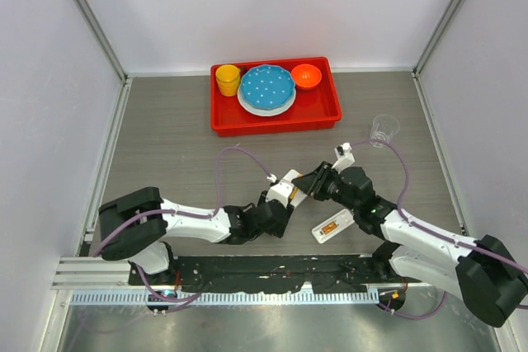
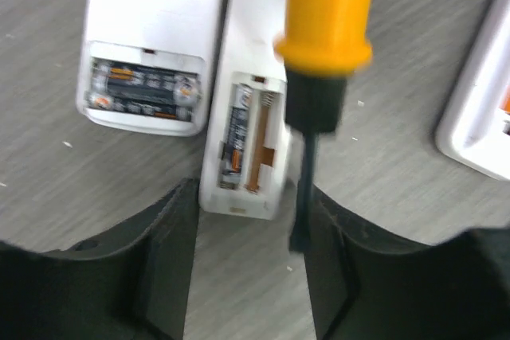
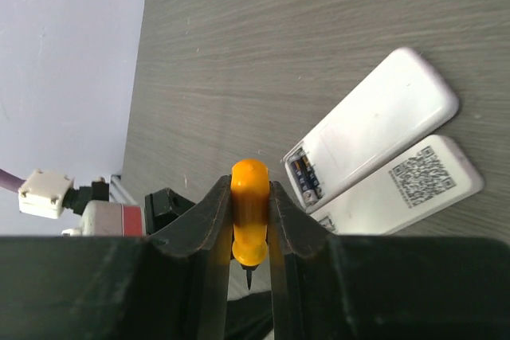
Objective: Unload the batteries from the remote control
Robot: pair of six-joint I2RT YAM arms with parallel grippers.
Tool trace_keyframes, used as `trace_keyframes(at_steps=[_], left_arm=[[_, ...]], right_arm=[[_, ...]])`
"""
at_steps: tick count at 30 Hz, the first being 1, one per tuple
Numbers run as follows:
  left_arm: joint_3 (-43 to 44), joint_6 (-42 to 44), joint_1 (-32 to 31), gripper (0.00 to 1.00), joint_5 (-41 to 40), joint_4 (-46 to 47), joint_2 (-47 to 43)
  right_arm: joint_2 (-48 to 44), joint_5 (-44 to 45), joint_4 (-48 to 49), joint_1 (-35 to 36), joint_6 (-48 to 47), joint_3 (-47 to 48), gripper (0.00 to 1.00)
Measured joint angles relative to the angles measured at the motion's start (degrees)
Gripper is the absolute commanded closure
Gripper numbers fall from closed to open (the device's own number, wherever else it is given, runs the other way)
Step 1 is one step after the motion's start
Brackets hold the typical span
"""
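Orange screwdriver (image 3: 249, 212) handle clamped tight in the right pincer (image 3: 250, 189), both fingers pressed on it, blade pointing down toward the desk (image 2: 48, 165). Over on the left wrist view, the left pincer (image 2: 253, 197) is spread wide, its fingers straddling the end of the narrow remote (image 2: 249, 53) without squeezing it as far as I can see. That remote's bay is uncovered: one battery (image 2: 237, 129) sits in the left slot, and the slot beside it looks bare, just a coppery strip and a spring. The screwdriver's dark shaft runs just beside the remote's right edge, tip outside the bay. Right next door, the wider remote (image 2: 151, 5) is open too, with its batteries (image 2: 143, 89) lying across the bay, apparently all in place. A white piece (image 2: 478, 117) off to the right shows something orange inside, too cropped to call. My read: covers off, perhaps one cell out, most of the unloading yet to do, and prying that remaining cell looks like the job in hand
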Motion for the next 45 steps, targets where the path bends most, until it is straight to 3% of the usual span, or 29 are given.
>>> trace_keyframes(at_steps=[3,16,22,28,36,45], left_arm=[[-1.33,-0.83,-0.13,0.29,3.3,1.55,-1.64],[-2.25,-1.79,-0.09,0.27,11.93,4.68,-2.71],[-2.4,-2.23,0.55,0.17,11.98,2.51,-4.28],[-5.68,-3.3,3.61,0.06,11.56,-2.36,-15.32],[-10.64,-4.72,13.05,0.04,15.04,-5.16,-34.45],[-12.15,-6.01,16.48,0.1,21.27,-6.23,-34.21]], right_arm=[[-3.1,2.64,-3.82,-0.2,-2.23,1.07,0.99],[-5.64,7.5,-10.45,-0.87,-6.69,2.93,0.99],[-5.68,7.5,-10.71,-0.98,-7.3,2.93,0.99],[-5.68,7.56,-12.02,-0.98,-9.09,2.95,0.99],[-2.43,7.63,-12.28,-0.96,-11.39,2.97,0.99],[0.9,7.52,-10.58,-0.96,-11.43,2.97,0.99]])
